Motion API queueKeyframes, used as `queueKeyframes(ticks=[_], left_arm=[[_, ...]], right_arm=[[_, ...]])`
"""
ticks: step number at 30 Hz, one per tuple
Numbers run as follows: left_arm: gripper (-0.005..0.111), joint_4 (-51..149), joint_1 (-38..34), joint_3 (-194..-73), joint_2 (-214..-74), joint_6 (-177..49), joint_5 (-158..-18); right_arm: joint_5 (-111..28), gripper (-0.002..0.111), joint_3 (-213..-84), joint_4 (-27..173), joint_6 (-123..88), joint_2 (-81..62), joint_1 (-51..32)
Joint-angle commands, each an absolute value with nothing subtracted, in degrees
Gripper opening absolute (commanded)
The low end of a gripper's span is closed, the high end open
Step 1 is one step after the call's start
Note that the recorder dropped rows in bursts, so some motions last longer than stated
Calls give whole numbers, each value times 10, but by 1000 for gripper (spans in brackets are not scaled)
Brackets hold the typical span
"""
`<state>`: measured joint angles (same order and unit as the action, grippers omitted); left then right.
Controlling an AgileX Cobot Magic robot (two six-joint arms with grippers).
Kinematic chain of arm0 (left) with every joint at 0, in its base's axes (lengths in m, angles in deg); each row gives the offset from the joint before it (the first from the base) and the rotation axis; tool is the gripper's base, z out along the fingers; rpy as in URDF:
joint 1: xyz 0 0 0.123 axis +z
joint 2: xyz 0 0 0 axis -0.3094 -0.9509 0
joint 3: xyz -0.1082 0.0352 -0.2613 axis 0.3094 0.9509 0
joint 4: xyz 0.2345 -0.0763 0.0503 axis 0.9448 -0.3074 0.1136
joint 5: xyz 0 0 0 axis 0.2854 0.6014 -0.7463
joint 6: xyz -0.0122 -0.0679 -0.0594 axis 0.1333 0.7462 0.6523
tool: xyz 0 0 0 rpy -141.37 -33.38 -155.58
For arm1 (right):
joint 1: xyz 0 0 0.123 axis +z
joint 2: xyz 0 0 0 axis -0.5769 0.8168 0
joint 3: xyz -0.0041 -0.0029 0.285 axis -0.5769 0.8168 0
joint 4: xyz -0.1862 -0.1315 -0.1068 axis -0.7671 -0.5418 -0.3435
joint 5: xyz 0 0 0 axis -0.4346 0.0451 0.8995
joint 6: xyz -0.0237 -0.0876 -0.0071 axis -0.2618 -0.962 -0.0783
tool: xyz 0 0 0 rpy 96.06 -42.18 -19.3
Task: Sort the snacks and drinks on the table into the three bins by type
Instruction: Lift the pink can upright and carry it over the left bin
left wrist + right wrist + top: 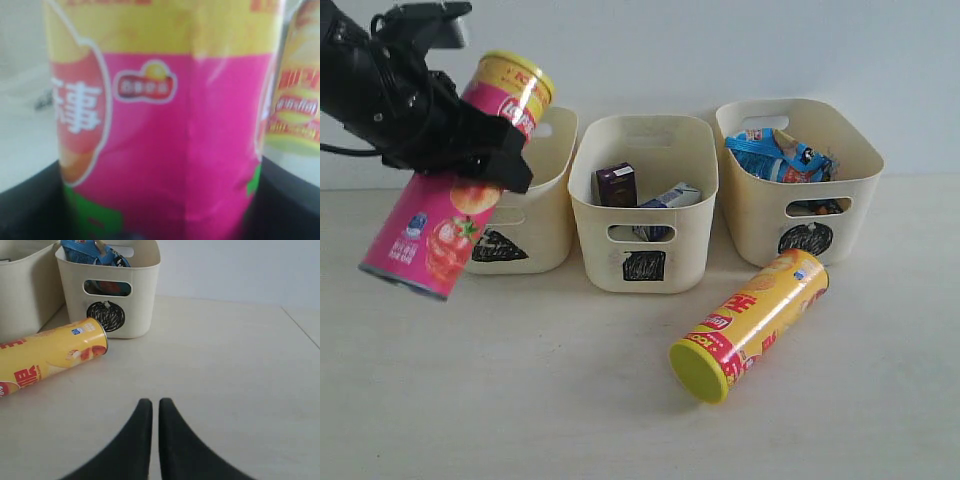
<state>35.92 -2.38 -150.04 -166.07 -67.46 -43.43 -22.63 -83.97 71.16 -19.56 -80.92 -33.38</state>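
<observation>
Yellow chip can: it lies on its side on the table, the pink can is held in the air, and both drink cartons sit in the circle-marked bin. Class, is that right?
Not quite. The exterior view shows the purple carton and the blue-white carton in the middle bin, marked with a square; the circle-marked bin holds a blue-white noodle bag. The rest stands.

The cream plastic bins [595, 240] look smooth and matt. The pink cylindrical chip can [425, 235] seems glossy-wrapped, though blurred. The pale beige counter [520, 400] looks matt and faintly wood-grained.
</observation>
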Motion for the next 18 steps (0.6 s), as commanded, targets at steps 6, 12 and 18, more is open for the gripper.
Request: queueKeyframes(ticks=[6, 12, 18], left_arm=[[4, 360, 4, -1580, -1692, -679, -557], [4, 360, 38, -1622, -1749, -679, -633], [4, 367, 55, -1682, -1833, -683, -703]], right_arm=[[-231, 3, -837, 713, -197, -812, -335], [-231, 3, -837, 713, -197, -812, -335], [-231, 3, -837, 713, -197, -812, -335]])
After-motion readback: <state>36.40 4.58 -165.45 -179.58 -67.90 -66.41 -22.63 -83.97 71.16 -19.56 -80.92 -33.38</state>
